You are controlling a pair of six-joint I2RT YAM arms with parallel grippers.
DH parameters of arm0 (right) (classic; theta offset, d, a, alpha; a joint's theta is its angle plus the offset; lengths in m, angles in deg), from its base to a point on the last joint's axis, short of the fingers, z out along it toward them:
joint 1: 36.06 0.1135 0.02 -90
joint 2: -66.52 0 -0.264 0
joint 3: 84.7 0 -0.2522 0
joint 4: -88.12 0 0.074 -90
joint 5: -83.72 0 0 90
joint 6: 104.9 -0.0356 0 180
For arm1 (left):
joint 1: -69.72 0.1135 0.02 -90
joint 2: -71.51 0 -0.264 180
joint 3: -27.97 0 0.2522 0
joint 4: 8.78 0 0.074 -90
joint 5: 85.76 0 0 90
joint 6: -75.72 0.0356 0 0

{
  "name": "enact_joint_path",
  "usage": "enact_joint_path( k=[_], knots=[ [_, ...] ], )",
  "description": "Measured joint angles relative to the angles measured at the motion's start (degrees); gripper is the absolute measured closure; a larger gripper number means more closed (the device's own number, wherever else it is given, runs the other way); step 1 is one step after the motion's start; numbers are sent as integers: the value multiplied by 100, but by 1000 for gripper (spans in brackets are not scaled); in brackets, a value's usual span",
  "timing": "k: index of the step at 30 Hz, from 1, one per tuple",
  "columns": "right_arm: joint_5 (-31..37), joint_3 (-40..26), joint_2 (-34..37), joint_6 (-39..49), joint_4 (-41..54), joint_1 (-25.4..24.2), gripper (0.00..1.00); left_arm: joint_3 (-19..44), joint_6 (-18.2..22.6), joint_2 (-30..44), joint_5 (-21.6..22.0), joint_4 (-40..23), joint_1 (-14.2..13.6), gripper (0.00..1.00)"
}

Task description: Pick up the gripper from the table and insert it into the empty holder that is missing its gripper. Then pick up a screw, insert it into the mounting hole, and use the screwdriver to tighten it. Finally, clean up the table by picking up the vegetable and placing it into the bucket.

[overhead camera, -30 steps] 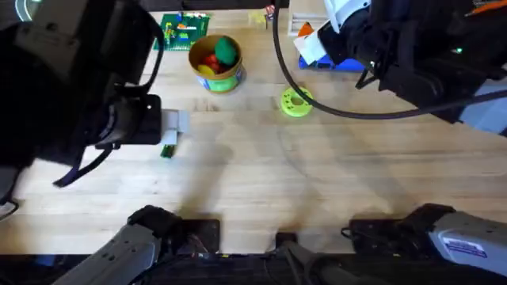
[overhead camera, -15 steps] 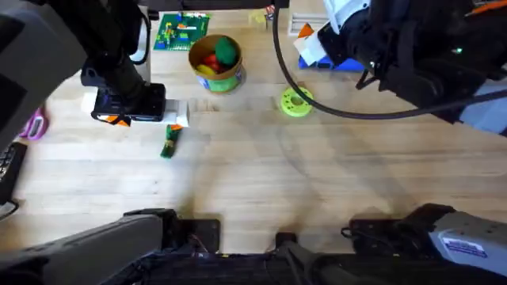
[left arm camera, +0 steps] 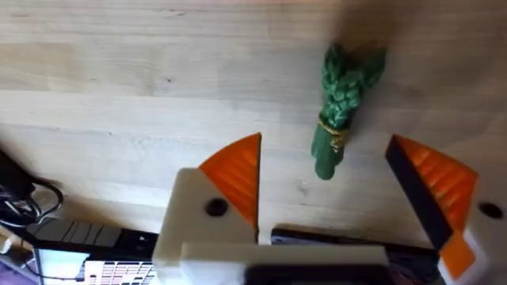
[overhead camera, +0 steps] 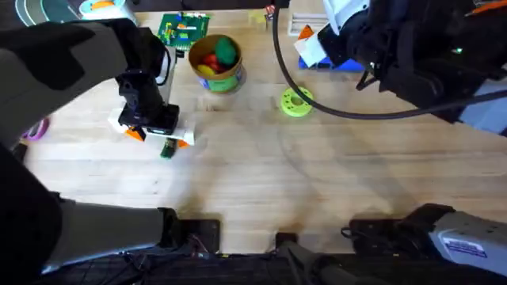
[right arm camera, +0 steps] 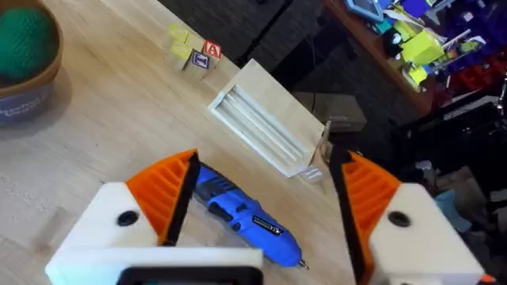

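Note:
The vegetable (overhead camera: 167,149) (left arm camera: 341,111) is a small dark-green bundle with a gold band, lying flat on the wood at the left of the table. My left gripper (overhead camera: 158,138) (left arm camera: 337,182) hovers open right over it, one orange pad (left arm camera: 238,170) on each side and the stalk end between them. The yellow bucket (overhead camera: 215,63) stands farther back and holds red, yellow and green toys. At the back right, my right gripper (overhead camera: 313,39) (right arm camera: 261,198) is open astride the blue screwdriver (right arm camera: 245,214). The loose gripper, holder and screw are out of view.
A flat green disc (overhead camera: 296,101) lies right of the bucket. A green brick board (overhead camera: 184,28) sits behind the bucket, and pink scissors (overhead camera: 36,128) lie at the far left. A pale wooden rack (right arm camera: 269,119) and letter blocks (right arm camera: 194,51) lie beyond the screwdriver.
My left arm has dropped from close under the camera and swung its gripper forward and right, ending over the vegetable. The right arm has not moved.

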Motion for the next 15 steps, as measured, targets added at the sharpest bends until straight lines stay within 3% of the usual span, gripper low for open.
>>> enact_joint_path(
  k=[7, 13, 15],
  knots=[
    [0, 0, 2, 0, 174, 0, 10, -404, 28, 21, 23, 617, 0, 8],
    [0, 0, 2, 0, 187, 0, 10, -381, 59, 250, -162, 616, 0, 7],
    [0, 0, 2, 0, 189, 0, 10, -344, 88, 327, -239, 609, 0, 61]
  ],
)
